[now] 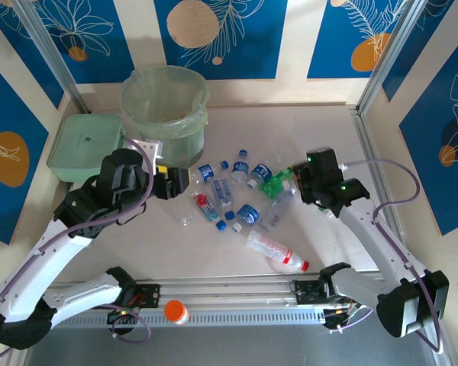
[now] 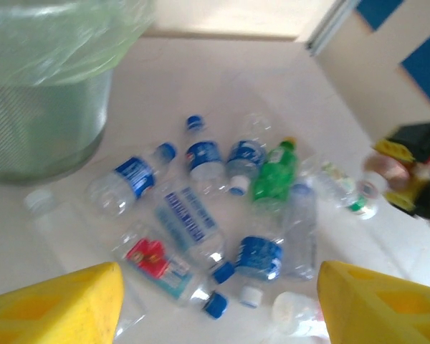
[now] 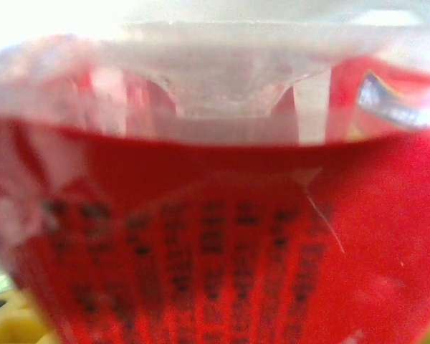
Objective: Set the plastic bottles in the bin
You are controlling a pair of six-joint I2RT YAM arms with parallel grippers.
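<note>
Clamps a red-labelled bottle (image 3: 215,236) in the right gripper (image 1: 294,183), just right of the scattered plastic bottles (image 1: 223,191); finds the bin (image 1: 172,137) across that pile, far left, nearer the open left gripper (image 1: 182,183)

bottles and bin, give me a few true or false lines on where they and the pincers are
1. The bin stands beside the green box. True.
2. All bottles are in the bin. False: many lie on the table.
3. The green bottle stands upright. False: it lies on its side among the clear ones.
4. The right pincer has a red-label bottle between its fingers. True.
5. The left pincer grips a bottle. False: its fingers stand apart, open, over the pile.
</note>
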